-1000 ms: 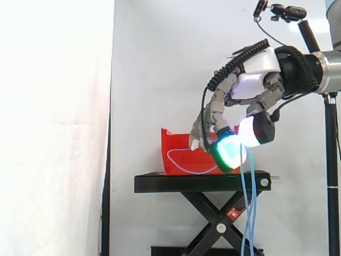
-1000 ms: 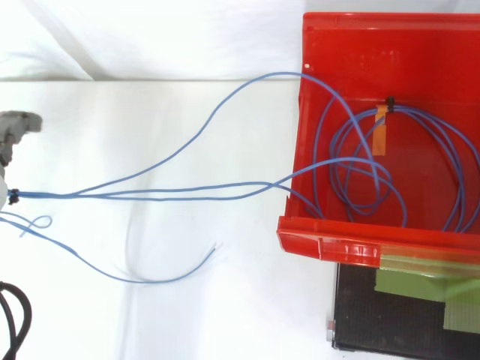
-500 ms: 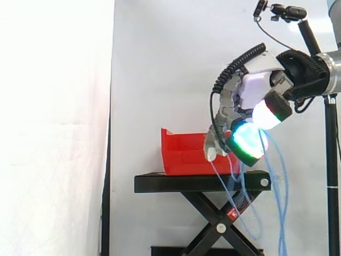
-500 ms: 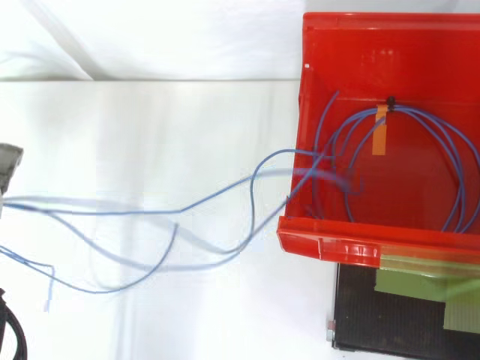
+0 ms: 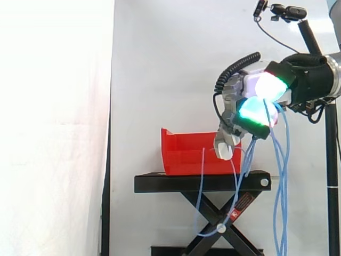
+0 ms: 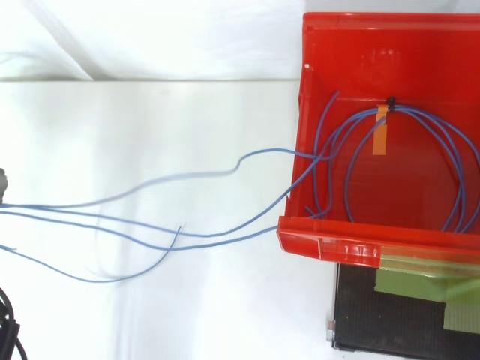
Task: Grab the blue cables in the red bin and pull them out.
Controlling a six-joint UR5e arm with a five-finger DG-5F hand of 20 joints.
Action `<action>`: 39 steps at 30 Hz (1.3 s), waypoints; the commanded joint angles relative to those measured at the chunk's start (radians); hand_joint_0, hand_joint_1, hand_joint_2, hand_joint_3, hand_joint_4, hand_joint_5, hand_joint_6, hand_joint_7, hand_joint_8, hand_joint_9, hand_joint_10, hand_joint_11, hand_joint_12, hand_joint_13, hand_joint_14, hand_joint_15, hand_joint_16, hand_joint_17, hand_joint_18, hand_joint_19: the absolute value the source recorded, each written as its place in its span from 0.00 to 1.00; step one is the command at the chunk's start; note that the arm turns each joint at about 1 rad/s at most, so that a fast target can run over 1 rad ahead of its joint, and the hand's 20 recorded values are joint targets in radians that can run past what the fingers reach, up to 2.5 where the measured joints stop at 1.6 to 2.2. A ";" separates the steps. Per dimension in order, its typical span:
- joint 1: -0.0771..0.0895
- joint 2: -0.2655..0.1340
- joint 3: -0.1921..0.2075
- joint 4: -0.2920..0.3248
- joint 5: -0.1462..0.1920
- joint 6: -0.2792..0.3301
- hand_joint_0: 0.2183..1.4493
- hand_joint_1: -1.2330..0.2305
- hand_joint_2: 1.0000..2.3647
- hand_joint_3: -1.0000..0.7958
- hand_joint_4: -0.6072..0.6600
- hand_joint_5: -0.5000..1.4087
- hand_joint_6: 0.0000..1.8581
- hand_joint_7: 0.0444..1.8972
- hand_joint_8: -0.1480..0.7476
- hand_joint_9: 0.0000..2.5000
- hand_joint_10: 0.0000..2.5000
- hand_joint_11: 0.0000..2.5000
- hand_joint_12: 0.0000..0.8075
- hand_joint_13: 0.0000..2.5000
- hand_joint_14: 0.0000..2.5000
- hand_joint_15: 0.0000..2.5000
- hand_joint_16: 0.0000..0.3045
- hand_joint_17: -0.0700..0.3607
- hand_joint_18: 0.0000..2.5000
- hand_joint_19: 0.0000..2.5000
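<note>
While the hand (image 5: 250,85) hangs above and just right of the bin (image 5: 184,152) in the side view, note its fingers curled round the cables (image 5: 281,176), which it grips in a bunch. Strands drop from under the glowing pads, past the stand (image 5: 197,183) towards the floor, and one slack loop sags in front of the stand's crossed legs. Judgement: the cables are light, thin and limp, with a sheath likely to be slippery, so expect no stiffness to push against, and expect slip if you pinch a single strand. Top view: cables (image 6: 225,234) run from the left edge across the white surface and cross the bin's (image 6: 375,247) left wall near its front corner. The rest lies coiled inside, bound at the back by a black tie beside an orange tag (image 6: 381,135). Judgement: hold where several strands run together, and watch for the coil catching on the wall.
</note>
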 commanded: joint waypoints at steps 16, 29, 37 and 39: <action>0.005 0.000 -0.001 -0.074 -0.052 -0.042 0.57 0.32 0.00 0.00 0.52 0.75 0.33 0.29 0.41 0.36 0.01 0.22 0.35 0.29 0.01 0.17 0.11 0.34 0.21 0.23; 0.008 0.000 -0.001 -0.106 -0.052 -0.004 0.55 0.31 0.00 0.00 0.52 0.74 0.34 0.29 0.41 0.36 0.01 0.22 0.35 0.29 0.01 0.17 0.11 0.34 0.21 0.23; 0.016 0.000 -0.003 -0.126 -0.048 0.056 0.54 0.30 0.00 0.00 0.53 0.73 0.35 0.28 0.41 0.36 0.01 0.23 0.35 0.29 0.01 0.17 0.11 0.34 0.21 0.23; 0.017 0.000 -0.001 -0.132 -0.048 0.085 0.53 0.29 0.00 0.00 0.53 0.72 0.36 0.27 0.41 0.36 0.01 0.23 0.36 0.29 0.01 0.16 0.11 0.34 0.21 0.23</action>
